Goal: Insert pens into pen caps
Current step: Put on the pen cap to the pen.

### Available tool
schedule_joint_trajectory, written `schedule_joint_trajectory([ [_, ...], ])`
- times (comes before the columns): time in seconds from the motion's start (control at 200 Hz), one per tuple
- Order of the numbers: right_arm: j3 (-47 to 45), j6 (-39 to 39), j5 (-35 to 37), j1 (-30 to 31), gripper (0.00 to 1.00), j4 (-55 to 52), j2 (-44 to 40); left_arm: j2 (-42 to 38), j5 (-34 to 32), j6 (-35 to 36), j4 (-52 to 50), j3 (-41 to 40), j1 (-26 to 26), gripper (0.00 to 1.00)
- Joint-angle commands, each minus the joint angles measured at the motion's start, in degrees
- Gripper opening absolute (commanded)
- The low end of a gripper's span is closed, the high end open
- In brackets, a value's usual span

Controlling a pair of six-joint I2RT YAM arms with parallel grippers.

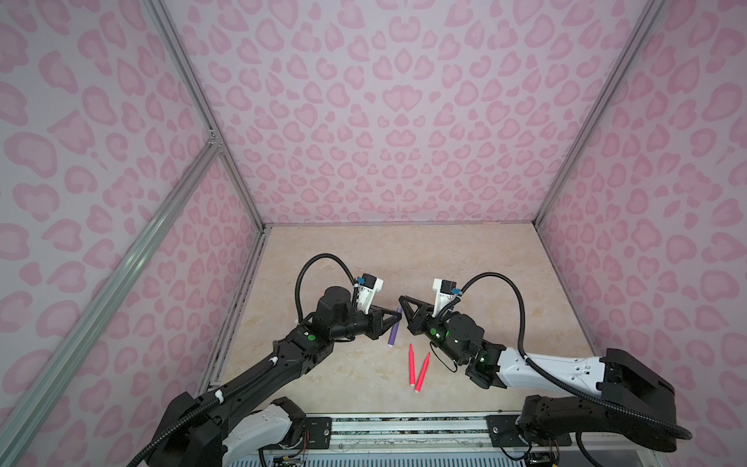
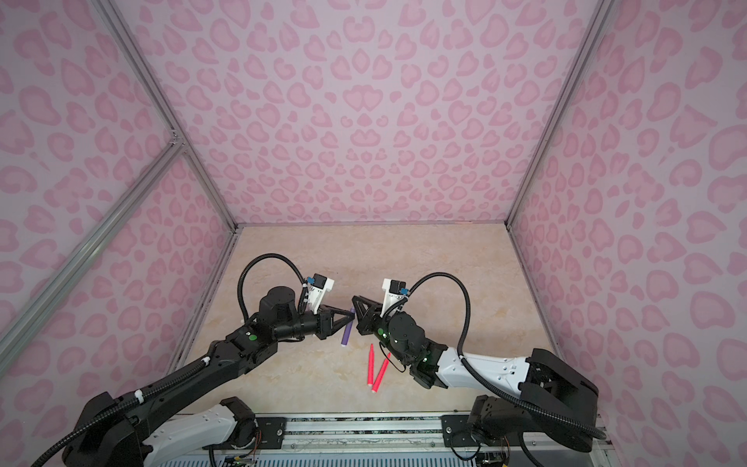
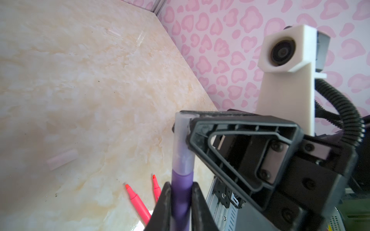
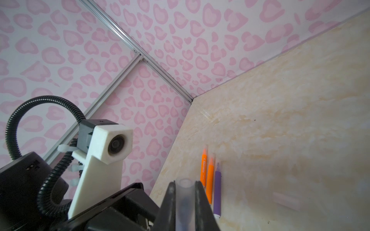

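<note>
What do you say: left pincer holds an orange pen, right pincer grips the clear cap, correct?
Wrong colour: the left wrist view shows the pen in the left pincer is purple, not orange. The right pincer does grip the clear cap.

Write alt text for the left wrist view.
The left end effector holds a purple pen, its tip inside a clear cap gripped by the right end effector. Two pink-red pens and a loose cap lie on the table.

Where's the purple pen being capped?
The purple pen is mid-table in both top views, held by the left gripper, tip inside the clear cap in the right gripper, beyond two pink-red pens.
</note>
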Motion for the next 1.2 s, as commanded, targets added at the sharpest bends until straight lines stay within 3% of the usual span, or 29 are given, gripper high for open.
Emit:
schedule_joint_trajectory([
  [0.0, -0.89, 0.75, 0.45, 1.94, 0.0, -3.86, 1.47, -1.03, -13.17, -0.45, 0.35, -0.18, 0.77, 0.04],
  [0.3, 1.49, 2.71, 7.34, 7.77, 0.0, -8.72, 3.3, -3.08, -18.69, 0.79, -2.49, -0.35, 0.77, 0.04],
  [0.64, 5.17, 5.45, 7.06, 9.79, 0.0, -11.69, 7.95, -3.54, -20.72, 1.08, -3.58, -0.25, 0.77, 0.04],
  [1.045, 1.11, -1.1, 5.85, 10.58, 0.0, -1.5, 6.15, -0.6, -6.42, -1.89, 5.25, -1.65, 3.14, 0.04],
  [1.195, -0.71, -2.39, 8.14, 9.78, 0.0, -0.06, 4.07, -2.08, -6.3, -1.42, 5.78, -2.2, 3.14, 0.04],
])
